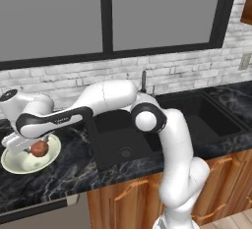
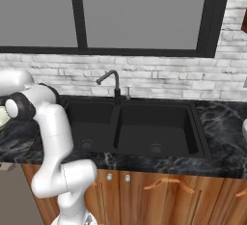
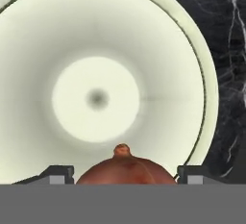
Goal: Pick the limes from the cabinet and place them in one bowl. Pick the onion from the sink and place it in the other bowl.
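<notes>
Hand view looks straight down into the cream bowl [image 3: 202,74], with the onion [image 3: 126,170] at 6 o'clock between the two dark fingertips [image 3: 57,174], which press against its sides: the gripper [image 3: 126,176] is closed on it, jaws about an onion's width apart. Left base view shows the onion [image 1: 39,148] hanging just over the bowl [image 1: 15,166], at 9 o'clock from the sink [image 1: 123,139]. By my reading, the step in hand is the onion's placing; the next move calls for opening the jaws, perhaps after a slight drop, so it lands near the centre. The onion is round, reddish-brown, faintly streaked, with a small nub on top, so it may roll. The bowl is smooth, shallow and glossy, on a black white-veined marble counter [image 3: 230,35].
</notes>
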Tool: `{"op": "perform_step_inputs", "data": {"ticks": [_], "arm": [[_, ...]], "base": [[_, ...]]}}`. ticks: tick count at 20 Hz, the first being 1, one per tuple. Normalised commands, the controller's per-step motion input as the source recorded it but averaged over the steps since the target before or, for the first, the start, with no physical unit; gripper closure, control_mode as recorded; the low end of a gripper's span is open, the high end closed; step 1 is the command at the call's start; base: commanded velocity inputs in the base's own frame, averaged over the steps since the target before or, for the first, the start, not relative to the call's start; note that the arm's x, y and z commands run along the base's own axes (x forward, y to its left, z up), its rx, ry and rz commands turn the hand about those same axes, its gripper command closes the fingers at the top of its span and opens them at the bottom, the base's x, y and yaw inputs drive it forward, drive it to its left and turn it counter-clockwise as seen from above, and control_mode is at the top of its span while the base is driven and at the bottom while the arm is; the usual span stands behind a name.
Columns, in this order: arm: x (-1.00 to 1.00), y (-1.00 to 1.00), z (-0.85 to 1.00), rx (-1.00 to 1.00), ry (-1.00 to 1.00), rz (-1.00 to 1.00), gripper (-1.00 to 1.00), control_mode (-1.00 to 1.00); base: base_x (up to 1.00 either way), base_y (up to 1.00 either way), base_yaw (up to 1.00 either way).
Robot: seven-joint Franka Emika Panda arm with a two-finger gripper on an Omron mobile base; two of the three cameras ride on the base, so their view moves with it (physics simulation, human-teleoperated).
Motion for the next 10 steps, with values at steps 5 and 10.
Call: {"op": "perform_step_inputs", "data": {"ticks": [5,10], "arm": [[0.23,-0.02,-0.41,0.00,-0.03,-0.11,1.00,-1.00],[0.32,0.07,-0.21,0.00,-0.03,-0.03,-1.00,-1.00]], "base": [[0.00,0.00,0.00],[0.00,0.00,0.00]]}}
